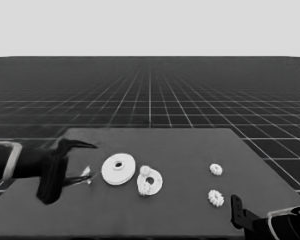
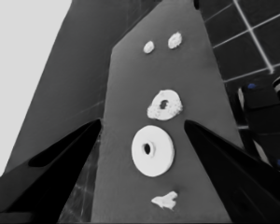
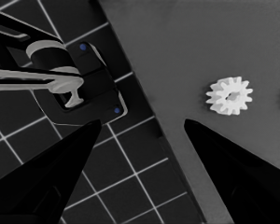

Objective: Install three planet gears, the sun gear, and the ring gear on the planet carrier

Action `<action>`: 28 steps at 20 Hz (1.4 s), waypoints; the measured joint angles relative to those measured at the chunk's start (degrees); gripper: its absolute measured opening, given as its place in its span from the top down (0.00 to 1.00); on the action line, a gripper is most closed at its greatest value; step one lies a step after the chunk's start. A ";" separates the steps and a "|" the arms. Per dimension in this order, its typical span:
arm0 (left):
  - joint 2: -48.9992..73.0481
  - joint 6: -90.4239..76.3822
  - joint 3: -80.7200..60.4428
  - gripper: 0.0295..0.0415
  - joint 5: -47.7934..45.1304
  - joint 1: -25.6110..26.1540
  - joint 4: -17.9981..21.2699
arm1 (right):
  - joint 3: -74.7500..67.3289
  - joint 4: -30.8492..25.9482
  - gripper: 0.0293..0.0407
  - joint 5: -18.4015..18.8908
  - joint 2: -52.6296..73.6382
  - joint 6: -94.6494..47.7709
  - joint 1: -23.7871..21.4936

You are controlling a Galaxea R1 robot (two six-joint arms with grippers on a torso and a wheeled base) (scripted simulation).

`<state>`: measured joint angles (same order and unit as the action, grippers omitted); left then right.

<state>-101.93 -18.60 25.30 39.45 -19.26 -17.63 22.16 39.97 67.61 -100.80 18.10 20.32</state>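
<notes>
Planet gears: two loose ones lie apart on the table's right half, far one and near one; near one prob. the gear seen in right wrist view, close to the table edge. At least one more gear sits on the smaller round part, w/ lumpy toothed shapes on its rim, but exact count hard to make out; its centre hole is partly visible. Larger round part lies flat just left of it, nearly touching, nothing on it, small hole clear. Thin white piece lies left of that, partly under the left gripper, shape unclear. Left gripper parked over table's left end, fingers spread wide, grasping nothing. Right gripper low at lower right corner, arm mostly cut off; wrist view shows fingers spread, nothing between them, table edge and floor grid below.
</notes>
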 joint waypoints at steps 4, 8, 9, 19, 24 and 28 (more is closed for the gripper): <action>1.22 -1.32 -1.20 0.25 -0.61 -0.30 -0.13 | 38.32 -31.85 0.12 6.04 -14.14 14.25 -22.59; 1.36 -1.47 -1.34 0.25 -0.69 -0.34 -0.14 | 74.52 -34.66 0.19 13.74 -31.34 14.93 -22.19; 1.37 -1.48 -1.35 0.25 -0.69 -0.35 -0.14 | 77.59 -34.77 0.19 14.16 -32.82 14.44 -22.11; 1.38 -1.50 -1.36 0.25 -0.69 -0.35 -0.14 | 91.90 -30.85 0.19 5.57 -39.97 9.74 -11.97; 1.38 -1.50 -1.36 0.25 -0.69 -0.35 -0.14 | 92.30 -30.80 0.81 5.35 -40.09 9.59 -11.83; 1.38 -1.50 -1.36 0.25 -0.69 -0.35 -0.14 | 92.32 -30.80 0.83 5.35 -40.11 9.58 -11.83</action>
<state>-100.55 -20.10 23.94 38.76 -19.61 -17.77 114.48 9.18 72.97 -140.91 27.68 8.49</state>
